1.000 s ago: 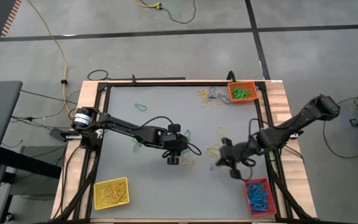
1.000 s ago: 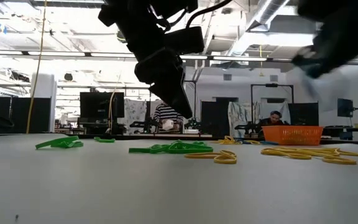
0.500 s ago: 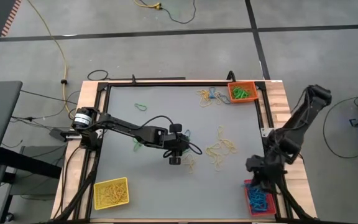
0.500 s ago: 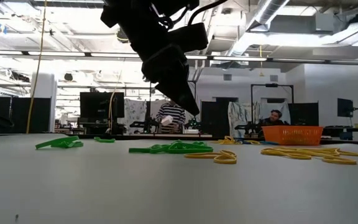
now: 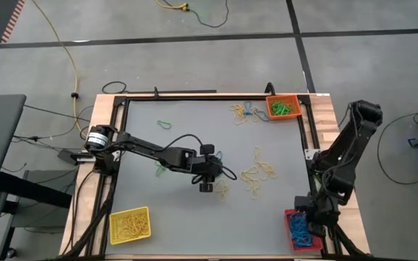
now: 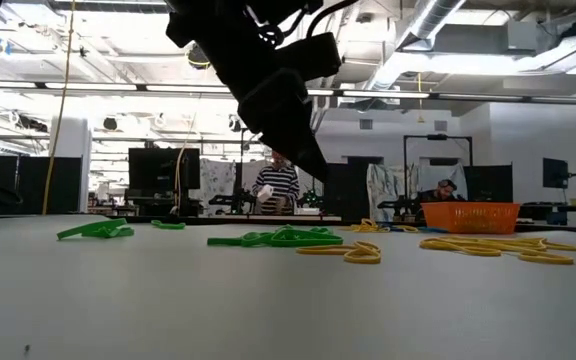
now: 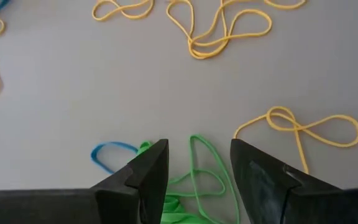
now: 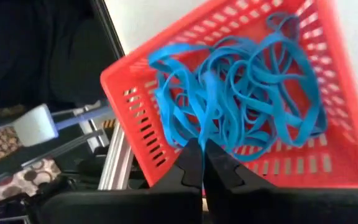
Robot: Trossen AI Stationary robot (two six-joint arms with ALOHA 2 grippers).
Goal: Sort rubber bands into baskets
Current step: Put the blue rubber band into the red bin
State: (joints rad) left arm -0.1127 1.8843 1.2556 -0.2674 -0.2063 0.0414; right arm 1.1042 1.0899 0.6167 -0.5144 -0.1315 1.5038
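Bands lie loose mid-table: green between our left gripper's spread fingers, yellow ahead with bare mat between. Our right gripper, fingers pressed together, hangs over the red basket of blue bands at the table's corner.

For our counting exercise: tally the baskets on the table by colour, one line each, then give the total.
Yellow basket: 1
Orange basket: 1
Red basket: 1
Total: 3
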